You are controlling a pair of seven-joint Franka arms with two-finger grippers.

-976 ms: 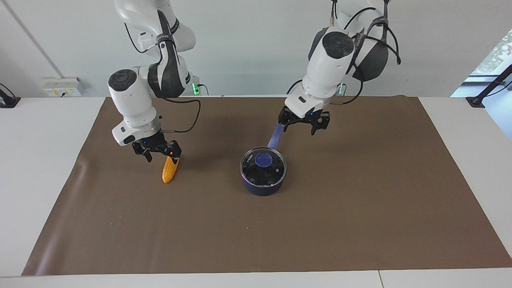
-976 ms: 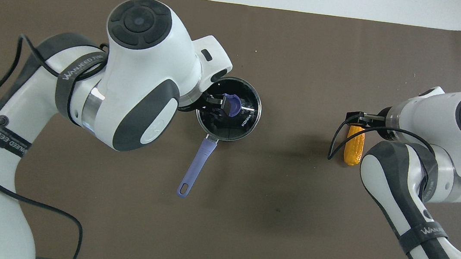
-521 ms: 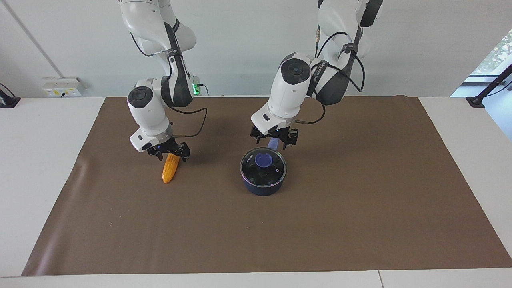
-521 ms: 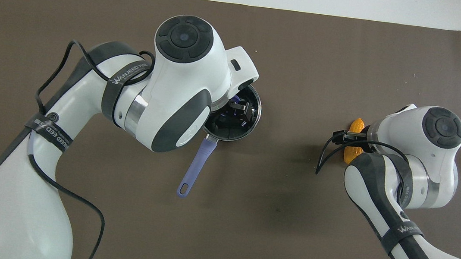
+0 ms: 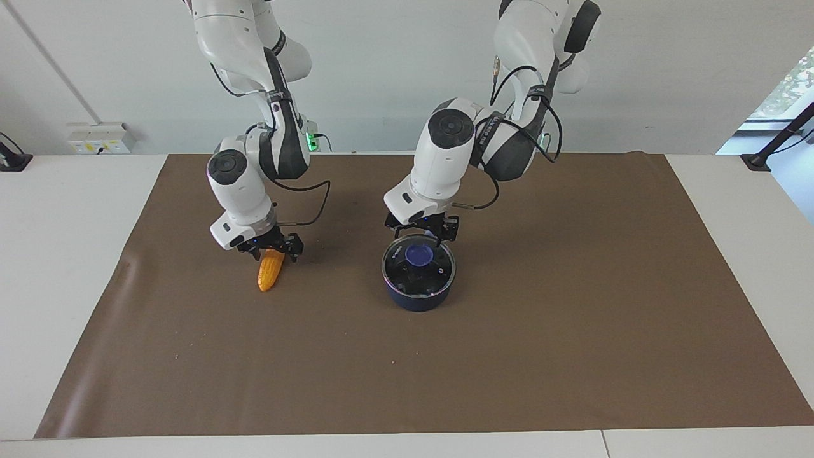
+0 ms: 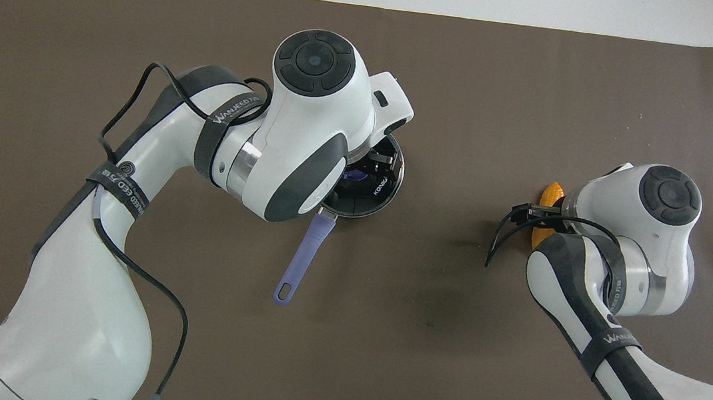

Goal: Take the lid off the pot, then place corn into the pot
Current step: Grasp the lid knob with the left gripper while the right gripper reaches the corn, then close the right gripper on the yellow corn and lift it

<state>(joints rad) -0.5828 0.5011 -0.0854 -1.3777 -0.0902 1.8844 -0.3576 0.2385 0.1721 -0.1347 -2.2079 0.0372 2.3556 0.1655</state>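
Glass lid on pot, mid-bench. Left end effector spread just above knob; off-centre closing risks slipping. Right end effector straddling corn near its thick end, grip unclear; could tilt.

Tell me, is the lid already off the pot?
No, the lid sits on the pot, with the left hand just above its knob.

White wall, white table, brown mat
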